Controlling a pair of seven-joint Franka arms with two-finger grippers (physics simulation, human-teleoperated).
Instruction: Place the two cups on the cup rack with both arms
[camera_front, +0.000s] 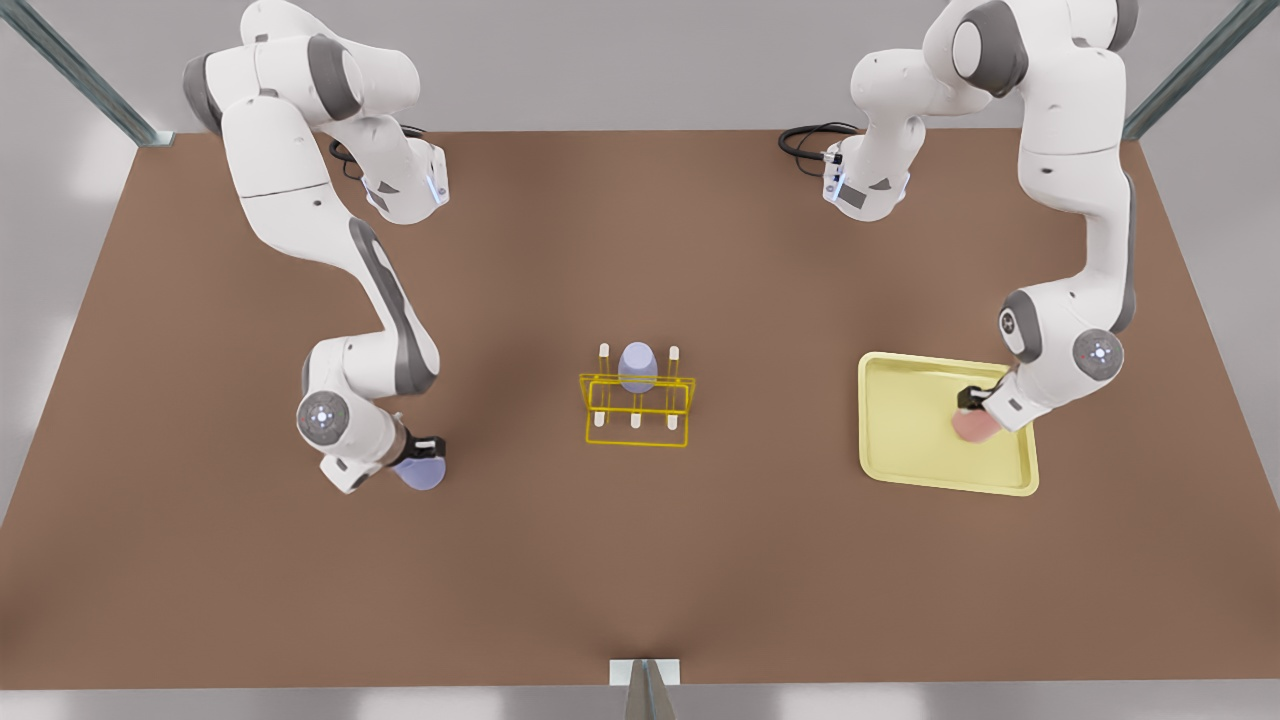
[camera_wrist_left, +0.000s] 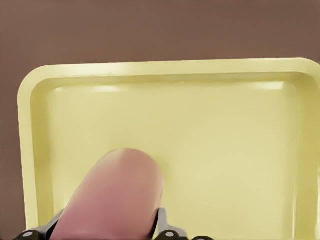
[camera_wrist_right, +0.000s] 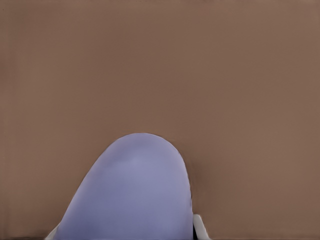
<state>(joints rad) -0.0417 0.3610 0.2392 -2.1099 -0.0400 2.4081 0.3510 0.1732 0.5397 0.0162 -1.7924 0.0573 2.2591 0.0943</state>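
The salmon pink cup (camera_front: 972, 427) (camera_wrist_left: 115, 200) sits low over the pale-yellow tray (camera_front: 900, 400) (camera_wrist_left: 225, 150) on the front view's right. My left gripper (camera_front: 972, 405) is shut on it, one finger on each side. On the front view's left, my right gripper (camera_front: 425, 448) is shut on a lavender cup (camera_front: 422, 473) (camera_wrist_right: 135, 195) just above the brown table; one fingertip (camera_wrist_right: 200, 227) shows beside the cup. The yellow wire cup rack (camera_front: 637, 415) stands mid-table between the arms, with another lavender cup (camera_front: 637, 366) upside down on a back peg.
The brown table (camera_front: 640, 560) stretches wide around the rack. The tray's raised rim (camera_wrist_left: 170, 67) surrounds the pink cup. Both arm bases stand at the table's far edge, with black cables (camera_front: 805, 140) beside them.
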